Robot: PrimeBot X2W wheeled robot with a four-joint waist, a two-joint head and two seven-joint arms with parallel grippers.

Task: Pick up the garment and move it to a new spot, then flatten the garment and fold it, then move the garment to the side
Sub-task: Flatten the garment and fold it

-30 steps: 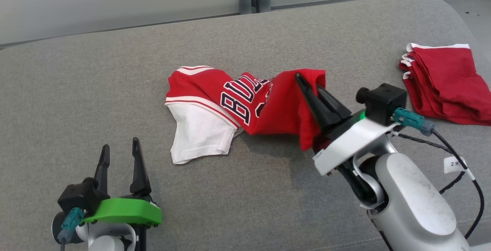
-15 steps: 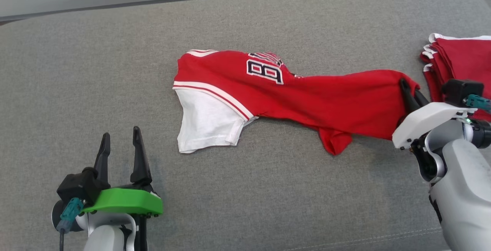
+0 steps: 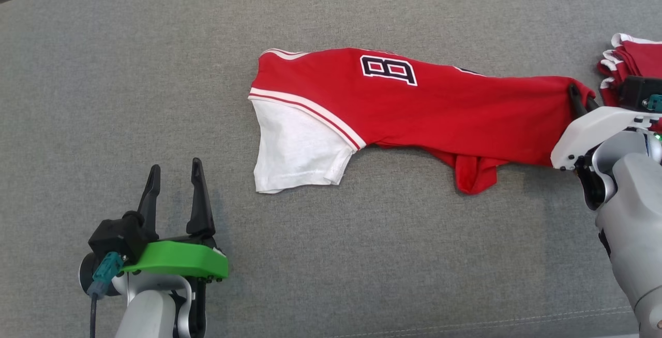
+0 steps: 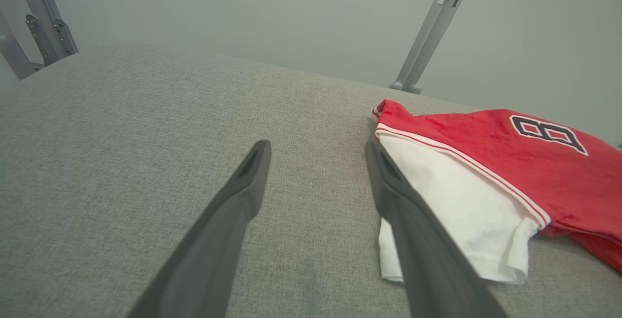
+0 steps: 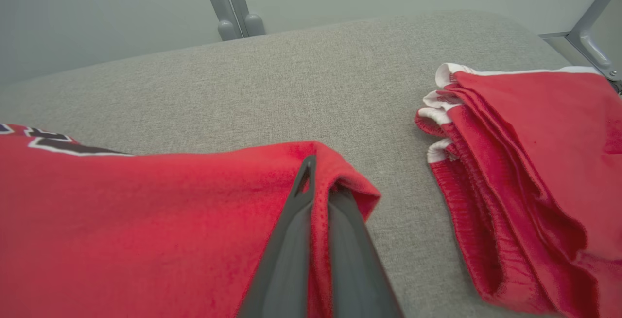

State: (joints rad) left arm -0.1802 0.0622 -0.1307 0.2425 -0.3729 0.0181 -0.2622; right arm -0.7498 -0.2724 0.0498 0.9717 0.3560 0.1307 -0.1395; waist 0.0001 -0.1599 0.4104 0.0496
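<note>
Shirt (image 3: 424, 116) lies stretched across mid cushion (image 3: 155, 69), right gripper (image 3: 580, 99) clamped on its right hem, left gripper (image 3: 175, 166) spread wide, empty, near left. Risk: hem slips from thin pinch, or further pulling snags folded pile (image 3: 638, 54) far right.

The left gripper (image 3: 175, 165) has two long, tapering dark fingers on a bright green plate (image 3: 176, 265). Beside it sit a black camera block (image 3: 121, 237) and a teal plug (image 3: 106, 271) trailing a dark cable (image 3: 93, 312). The right gripper (image 3: 575, 92) has a white plate (image 3: 595, 131) and a speckled silver-grey forearm (image 3: 633, 234).
</note>
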